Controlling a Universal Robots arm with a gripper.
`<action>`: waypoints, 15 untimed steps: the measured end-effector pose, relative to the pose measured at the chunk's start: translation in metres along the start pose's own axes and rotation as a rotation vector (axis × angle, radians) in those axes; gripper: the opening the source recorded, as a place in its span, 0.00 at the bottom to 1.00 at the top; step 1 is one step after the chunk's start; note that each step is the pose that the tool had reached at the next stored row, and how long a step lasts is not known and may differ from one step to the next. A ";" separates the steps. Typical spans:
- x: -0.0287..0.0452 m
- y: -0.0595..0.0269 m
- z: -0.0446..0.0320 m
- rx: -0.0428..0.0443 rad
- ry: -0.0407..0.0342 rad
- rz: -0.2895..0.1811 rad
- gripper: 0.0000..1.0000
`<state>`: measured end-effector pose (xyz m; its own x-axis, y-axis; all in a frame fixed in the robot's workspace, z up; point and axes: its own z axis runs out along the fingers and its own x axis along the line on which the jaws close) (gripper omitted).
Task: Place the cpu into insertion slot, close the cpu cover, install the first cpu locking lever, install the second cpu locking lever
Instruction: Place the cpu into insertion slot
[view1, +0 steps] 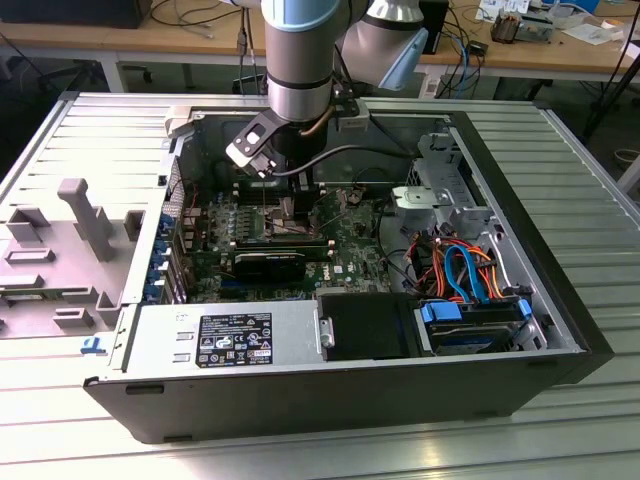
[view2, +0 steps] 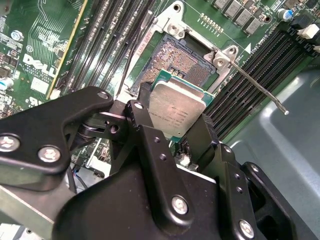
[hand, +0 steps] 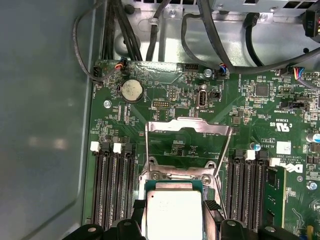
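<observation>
One gripper (view2: 174, 122) pinching the cpu (view2: 176, 105), silver top facing up, near the open insertion slot (view2: 181, 59)

The insertion slot (view2: 177, 62) lies uncovered, pins bare, just beyond the cpu (view2: 175, 107) pinched in the hand (view2: 172, 116). On both flanks memory slots (view2: 115, 35) crowd it, a raised lever (view2: 260, 87) juts over one bank, and the cpu cover (hand: 189, 125) stands swung open. In the exterior view, from the arm (view1: 300, 60): black card (view1: 270, 265) at 6 o'clock, drive cage (view1: 440, 195) at 3, case wall (view1: 172, 200) at 9; the case top is open
</observation>
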<state>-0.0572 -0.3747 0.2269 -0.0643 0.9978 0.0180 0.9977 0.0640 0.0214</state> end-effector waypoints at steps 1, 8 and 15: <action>0.0000 0.0000 0.0001 -0.0001 -0.0001 0.003 0.54; 0.0000 0.0000 0.0005 -0.0003 -0.0004 0.020 0.54; 0.0000 0.0000 0.0008 -0.0006 -0.0008 0.035 0.54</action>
<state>-0.0572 -0.3747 0.2261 -0.0295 0.9994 0.0180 0.9993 0.0291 0.0214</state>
